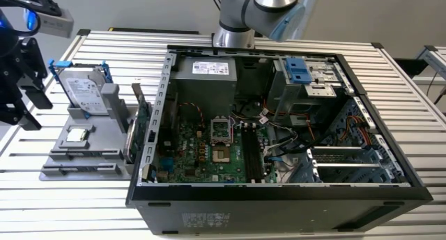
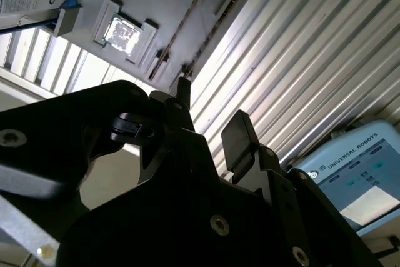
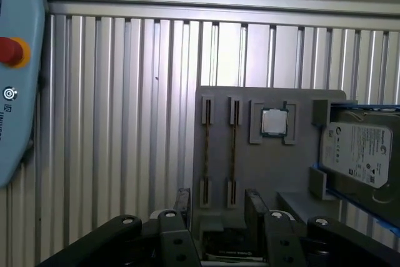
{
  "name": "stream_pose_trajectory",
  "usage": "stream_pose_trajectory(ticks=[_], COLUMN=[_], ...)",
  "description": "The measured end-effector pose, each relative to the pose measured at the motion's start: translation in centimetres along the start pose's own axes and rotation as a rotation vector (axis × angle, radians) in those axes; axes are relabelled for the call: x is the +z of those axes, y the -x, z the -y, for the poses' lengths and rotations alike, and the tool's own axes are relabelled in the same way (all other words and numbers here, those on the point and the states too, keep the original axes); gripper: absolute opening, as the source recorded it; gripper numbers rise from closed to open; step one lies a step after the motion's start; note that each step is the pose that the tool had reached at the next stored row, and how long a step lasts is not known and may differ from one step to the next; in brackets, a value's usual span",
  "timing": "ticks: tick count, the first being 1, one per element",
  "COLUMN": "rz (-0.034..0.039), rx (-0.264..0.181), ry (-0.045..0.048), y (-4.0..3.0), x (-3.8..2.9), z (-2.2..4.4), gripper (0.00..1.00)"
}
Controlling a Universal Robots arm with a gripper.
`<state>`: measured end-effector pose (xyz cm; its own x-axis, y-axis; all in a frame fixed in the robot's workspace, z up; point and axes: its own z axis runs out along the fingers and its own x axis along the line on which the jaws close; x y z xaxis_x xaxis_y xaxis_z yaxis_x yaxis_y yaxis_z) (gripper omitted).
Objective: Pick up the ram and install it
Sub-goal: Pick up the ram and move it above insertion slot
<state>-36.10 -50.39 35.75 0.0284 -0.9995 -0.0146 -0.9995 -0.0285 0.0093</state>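
Gripper: gripper (image 3: 217, 207) has its fingers (image 3: 253, 204) spread with a clear gap and nothing between them; both wrist views agree.
Ram: ram (image 3: 232, 148) stands on edge in a slot of the gray holder (image 3: 275, 173), seen as a thin line between the slot's end brackets. Its chips cannot be made out from this angle.
Second stick: a second stick (image 3: 206, 148) sits in the parallel slot just beside the ram.
Ram to gripper: apart, no contact. In the first wrist view the two fingertips flank the near ends of the two slots, with the sticks running away from the gap.
Holder contents: a processor (image 3: 274, 122) lies flat in its recess next to the ram's slot, and a drive (image 3: 356, 154) in a blue frame stands at the far side.
Exterior view: the holder sits on the ribbed table (image 1: 49, 198) at the exterior view's left of the open case (image 1: 279, 208), whose board (image 1: 202, 151) is exposed.
Board slots: the long black slots are empty.
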Motion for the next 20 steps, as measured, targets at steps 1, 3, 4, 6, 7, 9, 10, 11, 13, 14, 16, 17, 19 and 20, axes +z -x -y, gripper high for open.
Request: stream_pose_trajectory(ticks=[1,3,4,6,7,9,10,11,13,14,16,17,19,20], rz=[-0.0004,-0.0014,-0.0016,-0.0028,-0.0035,-0.0053,-0.0061,-0.0073,-0.0095,-0.0107,-0.0129,-0.0141,-0.0162,-0.0172], rx=[0.000,0.000,0.000,0.000,0.000,0.000,0.000,0.000,0.000,0.000,0.000,0.000,0.000,0.000], ry=[0.0001,0.0002,0.0001,0.0002,0.0002,0.0002,0.0002,0.0003,0.0004,0.0004,0.0004,0.0005,0.0005,0.0004], y=[0.00,0.00,0.00,0.00,0.00,0.00,0.00,0.00,0.00,0.01,0.00,0.01,0.01,0.01], x=[0.07,0.21,0.28,0.42,0.50,0.64,0.72,0.80,0.95,1.04,1.20,1.29,1.45,1.54], z=[0.00,0.00,0.00,0.01,0.01,0.01,0.01,0.01,0.01,0.01,0.01,0.01,0.02,0.02], gripper=[1.00,1.00,1.00,1.00,1.00,1.00,1.00,1.00,1.00,1.00,1.00,1.00,1.00,1.00])
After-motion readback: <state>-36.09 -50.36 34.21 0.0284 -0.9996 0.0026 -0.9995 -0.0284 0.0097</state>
